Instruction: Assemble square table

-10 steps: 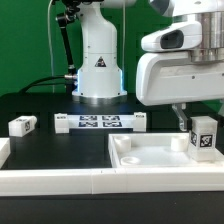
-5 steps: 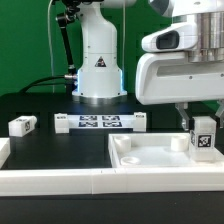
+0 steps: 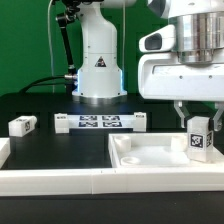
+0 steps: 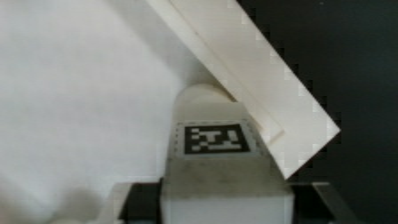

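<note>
The white square tabletop (image 3: 165, 158) lies rim-up at the exterior view's right, against the white border wall. My gripper (image 3: 200, 130) is shut on a white block leg (image 3: 200, 138) with a black-and-white tag and holds it upright over the tabletop's near right corner. In the wrist view the leg (image 4: 217, 140) sits between my dark fingers (image 4: 143, 203), over the tabletop's inner face (image 4: 80, 100) and next to its raised rim (image 4: 249, 70). Another leg (image 3: 21, 125) lies on the black table at the exterior view's left. The other legs are out of view.
The marker board (image 3: 100, 122) lies in front of the arm's white base (image 3: 98, 60). The long white L-shaped border wall (image 3: 60, 180) runs along the near edge. Cables hang behind the base at the left.
My gripper has turned and the held leg has turned with it over the tabletop corner. Nothing else has moved.
</note>
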Motion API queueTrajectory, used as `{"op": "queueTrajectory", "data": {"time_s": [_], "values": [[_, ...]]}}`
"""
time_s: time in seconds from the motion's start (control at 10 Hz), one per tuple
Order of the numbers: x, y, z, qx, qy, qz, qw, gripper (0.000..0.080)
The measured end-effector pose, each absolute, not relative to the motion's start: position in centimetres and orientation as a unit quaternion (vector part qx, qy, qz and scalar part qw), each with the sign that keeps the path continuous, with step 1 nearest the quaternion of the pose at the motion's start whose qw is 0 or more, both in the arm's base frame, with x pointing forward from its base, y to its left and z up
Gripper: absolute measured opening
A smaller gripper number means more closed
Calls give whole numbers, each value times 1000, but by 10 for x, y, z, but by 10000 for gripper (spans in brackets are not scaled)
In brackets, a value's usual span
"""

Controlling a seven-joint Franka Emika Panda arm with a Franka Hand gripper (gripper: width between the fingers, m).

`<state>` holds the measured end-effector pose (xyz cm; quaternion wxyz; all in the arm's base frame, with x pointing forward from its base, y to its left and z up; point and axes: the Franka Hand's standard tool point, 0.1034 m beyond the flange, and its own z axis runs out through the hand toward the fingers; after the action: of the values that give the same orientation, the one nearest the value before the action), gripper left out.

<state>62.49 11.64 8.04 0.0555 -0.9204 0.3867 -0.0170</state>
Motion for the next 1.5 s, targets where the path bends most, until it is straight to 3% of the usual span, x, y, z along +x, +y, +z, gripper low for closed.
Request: {"op": "queueTrajectory", "data": {"time_s": [0.8,1.2,1.4,1.5], "values": [[625,120,79,-739,670,17,68,291],[625,121,79,-728,681,19,71,292],[625,122,79,-756,651,17,71,600],[625,122,79,-797,600,12,71,600]]}}
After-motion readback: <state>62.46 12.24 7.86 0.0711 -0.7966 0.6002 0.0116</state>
